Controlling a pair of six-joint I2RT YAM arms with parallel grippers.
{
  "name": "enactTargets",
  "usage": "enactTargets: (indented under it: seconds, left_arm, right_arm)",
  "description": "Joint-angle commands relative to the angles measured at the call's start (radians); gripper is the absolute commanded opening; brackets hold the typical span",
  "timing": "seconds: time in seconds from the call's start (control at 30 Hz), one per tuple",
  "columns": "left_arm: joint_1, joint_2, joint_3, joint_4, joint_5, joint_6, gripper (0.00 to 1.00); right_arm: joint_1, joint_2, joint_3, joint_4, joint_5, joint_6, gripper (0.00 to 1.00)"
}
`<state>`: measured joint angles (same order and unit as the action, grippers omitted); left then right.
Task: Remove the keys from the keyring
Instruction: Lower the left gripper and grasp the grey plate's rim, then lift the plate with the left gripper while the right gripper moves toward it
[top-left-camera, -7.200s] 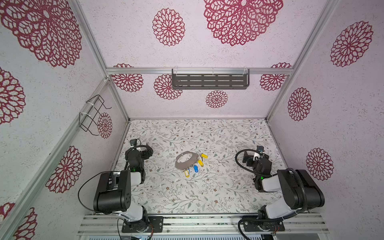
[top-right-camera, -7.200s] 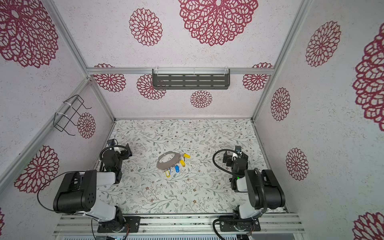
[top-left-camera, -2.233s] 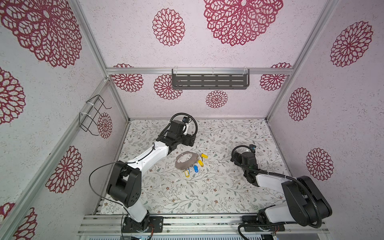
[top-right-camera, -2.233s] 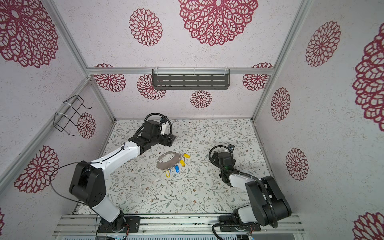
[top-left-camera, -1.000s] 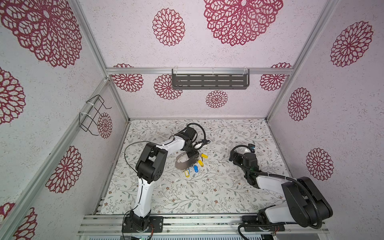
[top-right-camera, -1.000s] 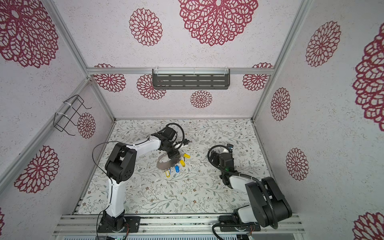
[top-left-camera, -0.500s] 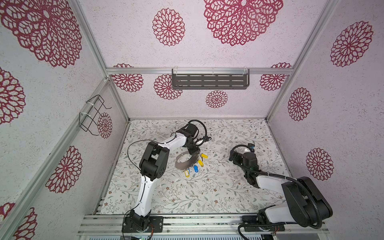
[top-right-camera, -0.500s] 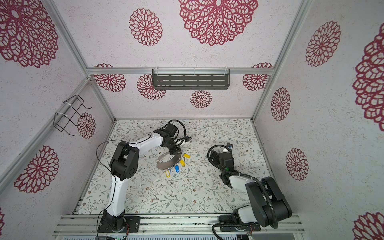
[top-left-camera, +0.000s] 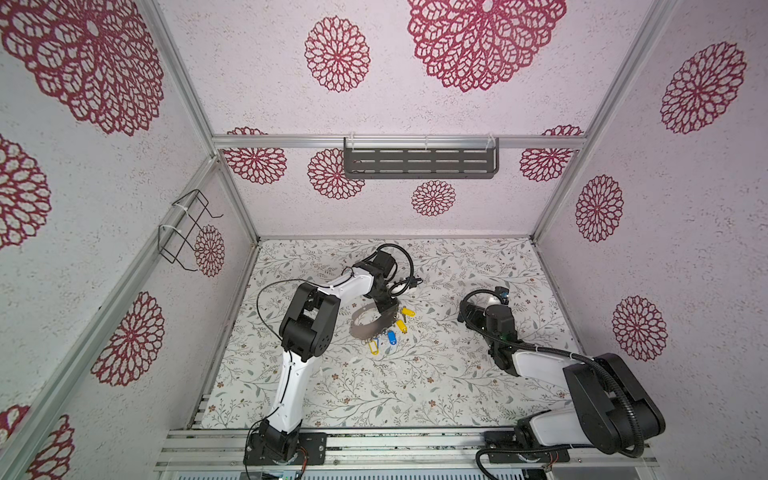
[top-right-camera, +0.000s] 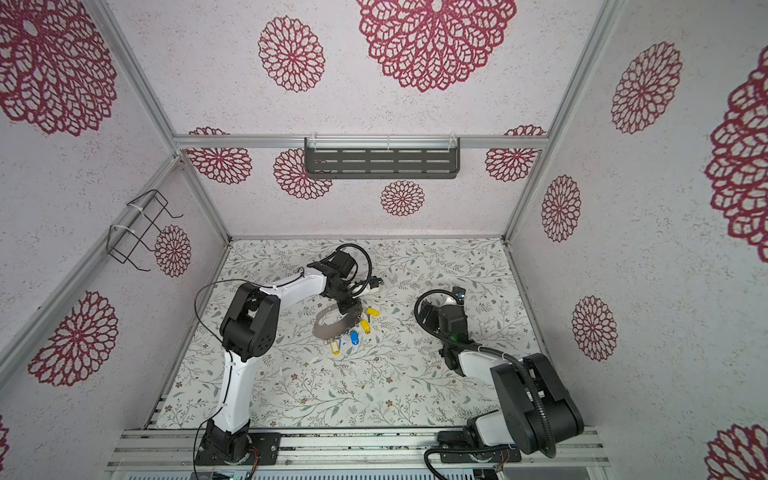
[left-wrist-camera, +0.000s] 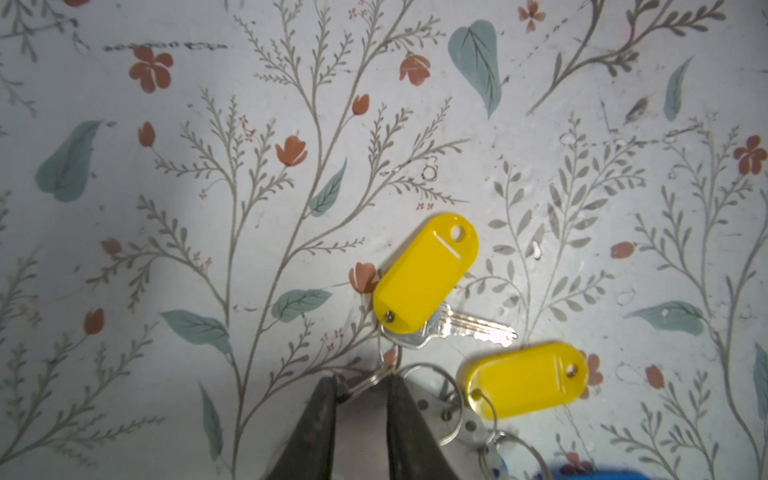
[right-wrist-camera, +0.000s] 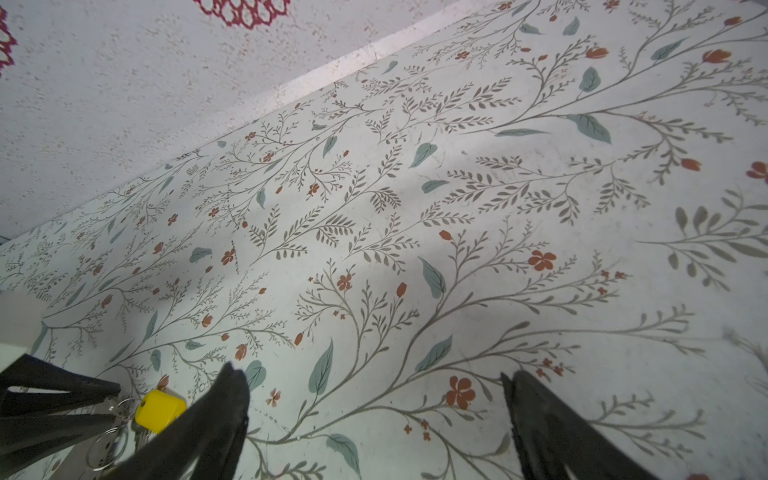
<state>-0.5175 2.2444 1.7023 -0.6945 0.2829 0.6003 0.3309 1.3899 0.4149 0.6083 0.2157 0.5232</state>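
The keyring (top-left-camera: 365, 329) (top-right-camera: 331, 327), a grey metal band, lies mid-table in both top views. The keys fan out from its right edge: yellow tags (top-left-camera: 408, 311) and a blue tag (top-left-camera: 390, 337). My left gripper (top-left-camera: 388, 308) (top-right-camera: 351, 309) reaches down onto the band's far end. In the left wrist view this gripper (left-wrist-camera: 360, 380) is still closing, with a small silver ring across its tips. Two yellow tags (left-wrist-camera: 424, 274) (left-wrist-camera: 525, 382) and a silver key (left-wrist-camera: 469, 328) lie just beyond. My right gripper (top-left-camera: 466, 316) (right-wrist-camera: 372, 374) hovers open and empty to the right.
A dark slotted shelf (top-left-camera: 419, 163) hangs on the back wall and a wire basket (top-left-camera: 185, 226) on the left wall. The right wrist view catches the left gripper's fingers (right-wrist-camera: 54, 399) and a yellow tag (right-wrist-camera: 160, 409). The patterned table stretches away on all sides.
The left gripper's jaws have narrowed onto the far end of the keyring and the arm has moved well across and down. The right arm has moved a little.
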Motion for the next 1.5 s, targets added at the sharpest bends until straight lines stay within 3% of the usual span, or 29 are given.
enactTargets:
  seconds: [0.0,0.3,0.63,0.83,1.23,1.33,1.47]
  left_arm:
    - [-0.011,0.015,0.002,-0.003,0.014,0.019,0.24]
    - [-0.013,0.01,0.008,-0.028,-0.019,0.03,0.0]
    - [-0.012,-0.073,-0.028,0.005,-0.041,-0.027,0.0]
    - [-0.012,-0.197,-0.043,0.001,-0.014,-0.165,0.0]
    - [-0.011,-0.683,-0.554,0.434,0.055,-0.372,0.0]
    - [-0.012,-0.759,-0.592,0.492,0.122,-0.441,0.0]
    - [-0.021,-0.798,-0.614,0.553,0.218,-0.537,0.0]
  right_arm:
    - [0.002,-0.017,0.022,0.01,-0.009,-0.014,0.99]
    - [0.002,-0.015,0.025,0.007,-0.015,-0.016,0.99]
    - [0.002,-0.009,0.03,0.007,-0.024,-0.016,0.99]
    - [0.002,-0.025,0.034,-0.017,0.008,-0.028,0.99]
    - [-0.001,-0.007,0.009,-0.072,0.08,-0.027,0.99]
    - [-0.007,-0.015,0.035,-0.158,0.027,-0.035,0.99]
    - [-0.007,-0.072,0.141,-0.381,-0.126,-0.014,0.95]
